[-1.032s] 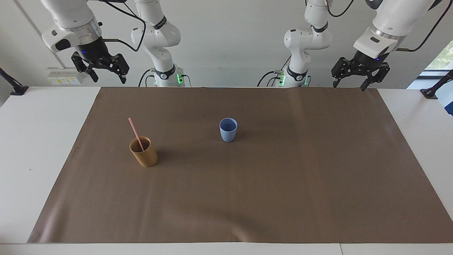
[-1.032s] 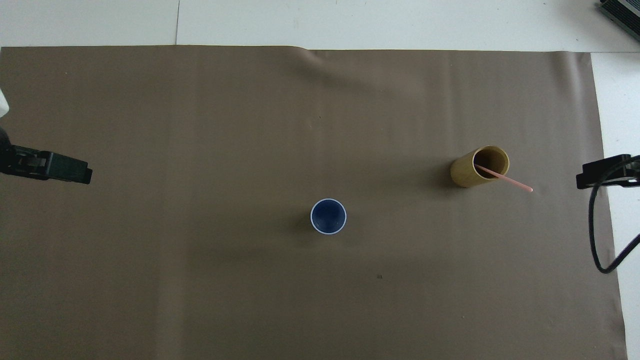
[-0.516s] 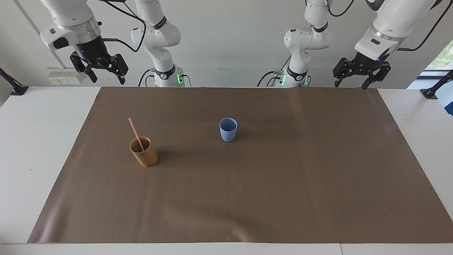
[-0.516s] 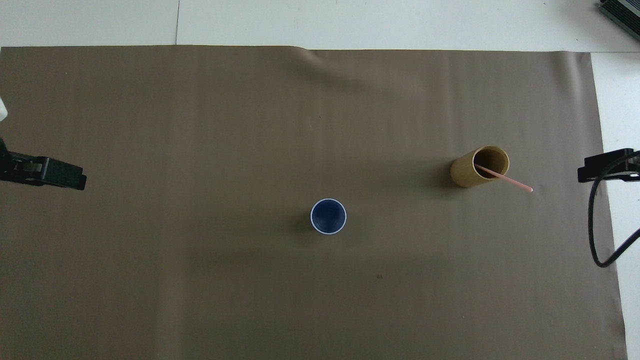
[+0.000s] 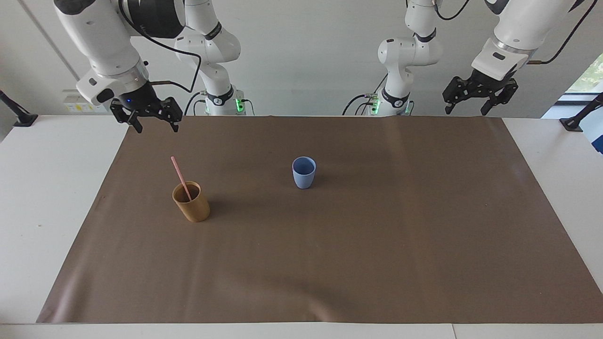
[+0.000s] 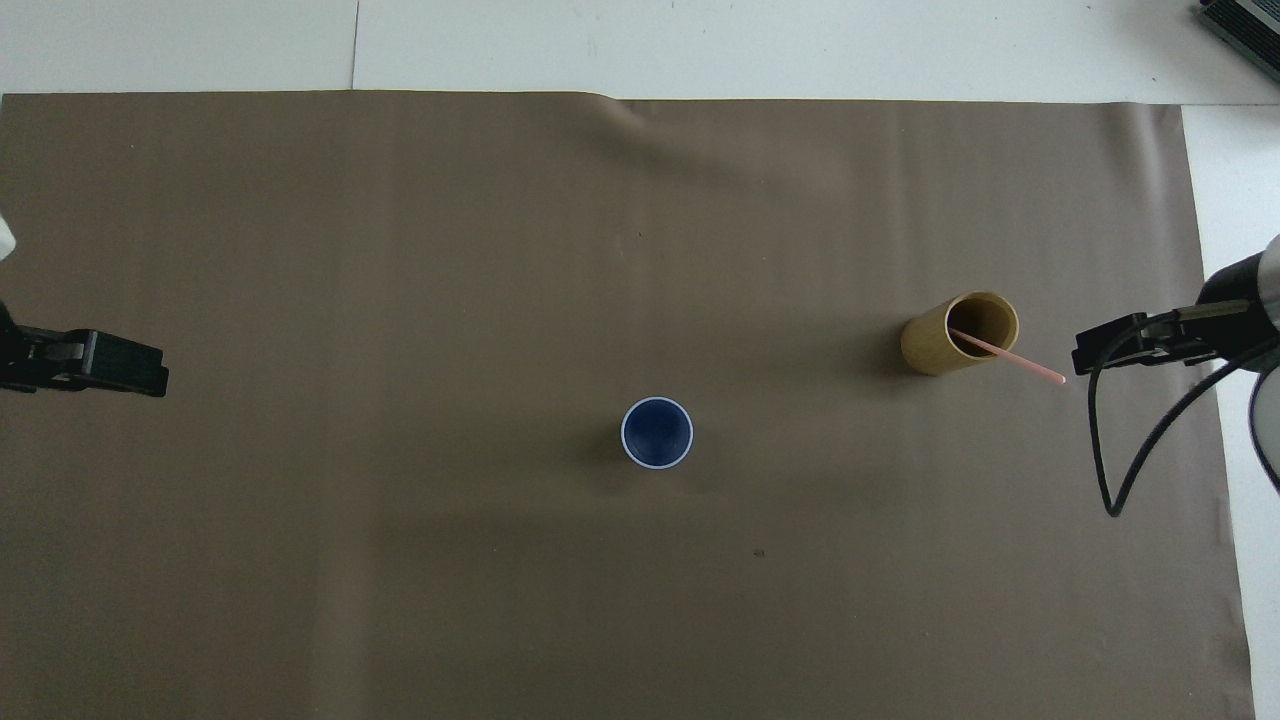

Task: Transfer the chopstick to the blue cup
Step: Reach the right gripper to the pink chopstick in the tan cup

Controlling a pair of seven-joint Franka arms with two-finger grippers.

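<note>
While the chopstick's [image 5: 180, 178] lower end hides inside the tan cup [image 5: 191, 202], both grippers' fingers stand open, empty.

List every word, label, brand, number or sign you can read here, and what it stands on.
None can be read.
Chopstick, blue cup, tan cup, brown mat: no print shows.
Small round marks on the arm bases: too small to read.
Wall box near the right arm: too small to read.

No text, label or number appears legible on anything here.
</note>
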